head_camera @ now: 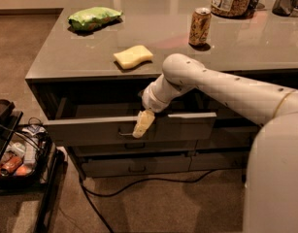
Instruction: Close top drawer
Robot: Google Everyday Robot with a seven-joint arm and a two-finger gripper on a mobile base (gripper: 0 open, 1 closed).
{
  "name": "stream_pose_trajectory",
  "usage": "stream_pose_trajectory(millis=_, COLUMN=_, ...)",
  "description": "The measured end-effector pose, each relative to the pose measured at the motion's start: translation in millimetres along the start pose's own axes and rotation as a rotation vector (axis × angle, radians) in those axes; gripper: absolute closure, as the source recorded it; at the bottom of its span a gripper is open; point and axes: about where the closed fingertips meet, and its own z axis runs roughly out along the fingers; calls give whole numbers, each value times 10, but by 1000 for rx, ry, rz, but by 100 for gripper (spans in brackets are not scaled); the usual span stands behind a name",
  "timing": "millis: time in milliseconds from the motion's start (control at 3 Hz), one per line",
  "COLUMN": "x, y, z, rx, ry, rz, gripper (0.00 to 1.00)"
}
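- The top drawer (pixel 85 130) stands pulled out from the front of the desk (pixel 245 47). Its long grey panel sits well forward of the drawers below (pixel 134 168) (a dark opening shows behind it).
- The hand (pixel 142 124) hangs from the white arm (pixel 221 84) at the upper edge of that panel, just beside the small pull (pixel 125 133) near its middle.
- Whether the hand is apart or together, I cannot tell; it shows as one pale shape against the panel.
- On the desk are a green bag (pixel 94 18), a yellow sponge (pixel 133 56) and an upright can (pixel 200 26), each apart from the others.
- A black cable (pixel 139 182) runs across the floor below the drawers.
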Motion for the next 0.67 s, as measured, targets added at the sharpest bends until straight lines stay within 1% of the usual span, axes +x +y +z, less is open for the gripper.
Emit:
stream_pose_trajectory(millis=333, x=50, y=331, z=-159, rx=30, ry=-9, rz=30, gripper=0)
stream_pose_trajectory(millis=667, x=140, y=774, z=-364, rx=94, ry=-13, rz=51, gripper=0)
